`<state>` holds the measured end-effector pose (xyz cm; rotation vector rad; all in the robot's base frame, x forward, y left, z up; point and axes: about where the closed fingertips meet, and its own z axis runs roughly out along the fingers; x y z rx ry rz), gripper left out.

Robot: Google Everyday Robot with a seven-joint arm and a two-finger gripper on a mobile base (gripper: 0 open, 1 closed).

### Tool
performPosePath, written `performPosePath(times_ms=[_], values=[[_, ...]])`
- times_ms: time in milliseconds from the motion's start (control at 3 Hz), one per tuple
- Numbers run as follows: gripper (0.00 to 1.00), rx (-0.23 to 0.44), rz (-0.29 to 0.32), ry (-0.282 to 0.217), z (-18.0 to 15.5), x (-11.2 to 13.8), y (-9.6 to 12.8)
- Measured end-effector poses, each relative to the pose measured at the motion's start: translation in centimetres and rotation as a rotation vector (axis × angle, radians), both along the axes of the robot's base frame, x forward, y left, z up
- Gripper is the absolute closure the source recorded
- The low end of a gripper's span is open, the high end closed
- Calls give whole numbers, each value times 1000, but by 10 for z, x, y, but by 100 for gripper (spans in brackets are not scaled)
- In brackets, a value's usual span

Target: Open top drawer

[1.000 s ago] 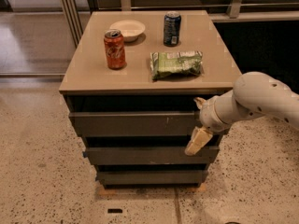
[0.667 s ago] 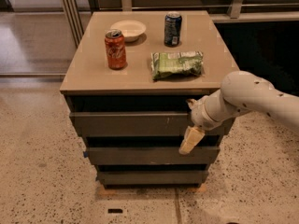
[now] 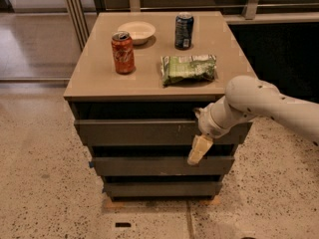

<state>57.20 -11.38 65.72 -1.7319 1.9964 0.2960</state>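
The top drawer (image 3: 134,132) is a long dark grey-brown front just under the tabletop, with small pale scratches right of centre and a dark gap above it. My gripper (image 3: 198,139) is at the right part of this front, right against it. Its pale yellow tip hangs down over the drawer's lower edge. The white arm (image 3: 269,103) reaches in from the right and hides part of the drawer's right half.
On the tan tabletop (image 3: 99,78) stand a red soda can (image 3: 122,52), a dark blue can (image 3: 184,30), a white bowl (image 3: 135,31) and a green snack bag (image 3: 188,68). Two narrower drawer fronts (image 3: 149,166) sit below. Speckled floor lies around the cabinet.
My gripper and arm have moved left along the top drawer front, from near its right end toward the scratched area. The drawer and the things on top have not moved.
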Motion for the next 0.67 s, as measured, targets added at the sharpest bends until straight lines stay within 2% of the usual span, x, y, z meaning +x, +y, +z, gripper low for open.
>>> performPosePath(times_ms=[333, 667], values=[[0, -7, 12, 22, -2, -2, 1], [0, -25, 21, 66, -2, -6, -1]])
